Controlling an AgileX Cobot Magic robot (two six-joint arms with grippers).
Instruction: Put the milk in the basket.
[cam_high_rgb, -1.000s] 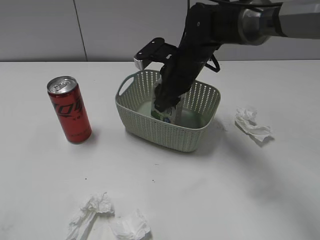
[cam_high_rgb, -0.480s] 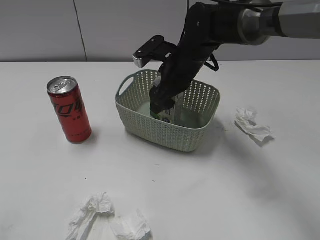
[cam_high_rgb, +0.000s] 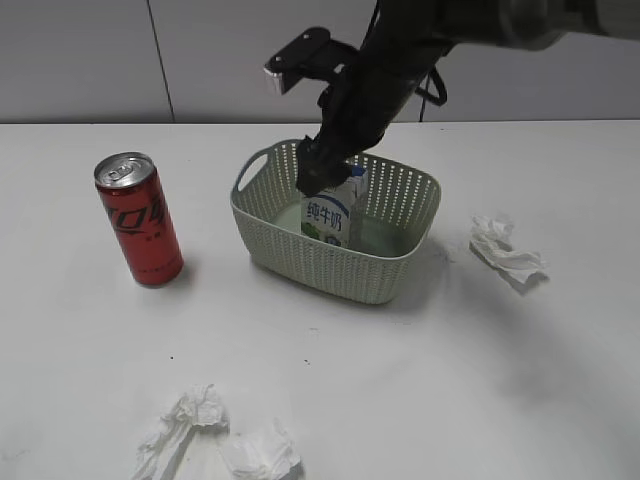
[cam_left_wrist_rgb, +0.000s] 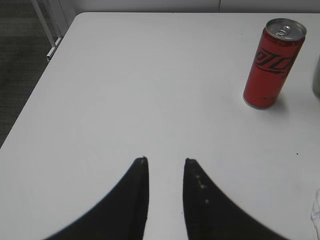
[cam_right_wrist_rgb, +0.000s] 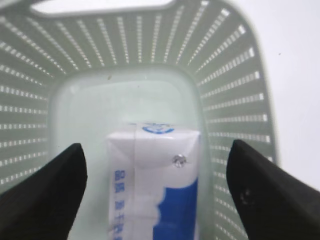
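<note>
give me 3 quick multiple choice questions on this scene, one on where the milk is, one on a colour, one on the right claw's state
1. Where is the milk?
A. beside the can
B. standing in the basket
C. on the tissues

2. What colour is the can?
A. red
B. blue
C. silver all over

3. How is the right claw?
A. shut on the milk
B. open above the milk
C. out of view

Answers:
1. B, lattice walls surround the upright carton.
2. A, its body is red with a silver top.
3. B, both fingers stand clear of the carton's sides.

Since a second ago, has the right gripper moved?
Yes. The right gripper has lifted up off the milk carton, rising above the basket's rim.
</note>
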